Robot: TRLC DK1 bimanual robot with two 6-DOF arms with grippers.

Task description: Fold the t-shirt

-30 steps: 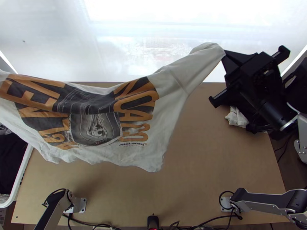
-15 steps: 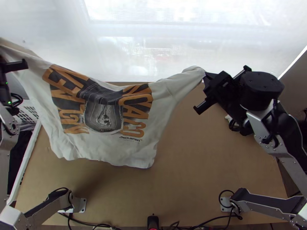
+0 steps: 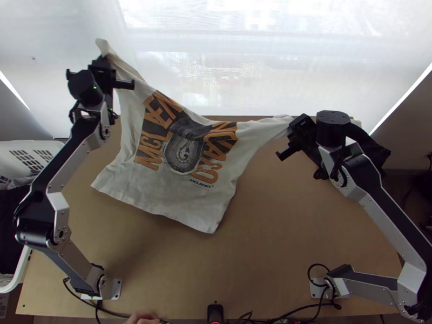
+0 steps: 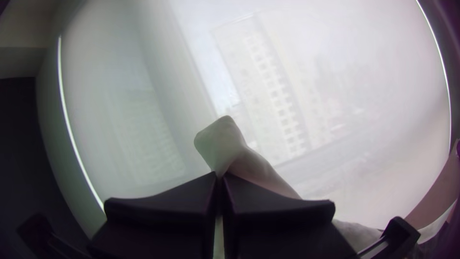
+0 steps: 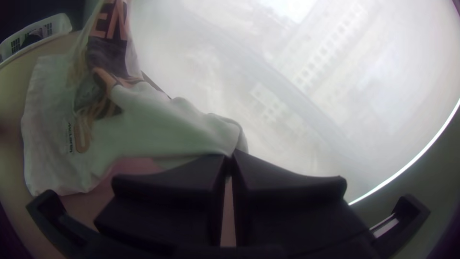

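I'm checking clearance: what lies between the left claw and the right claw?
The t-shirt, strung from the left claw to the right claw, print showing, in the top view.

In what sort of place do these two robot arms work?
Probably an indoor robot test bench by a window: arms bolted to a wooden table, a white laundry basket, and tall buildings faintly visible outside.

Left of centre in the top view, large orange capitals on the white t-shirt are partly bent by folds; "EN" reads at their top. Below, a small dark line reads "McLaren". In the right wrist view, "EN" stands at upper left, with the small "McLaren" sideways at left.
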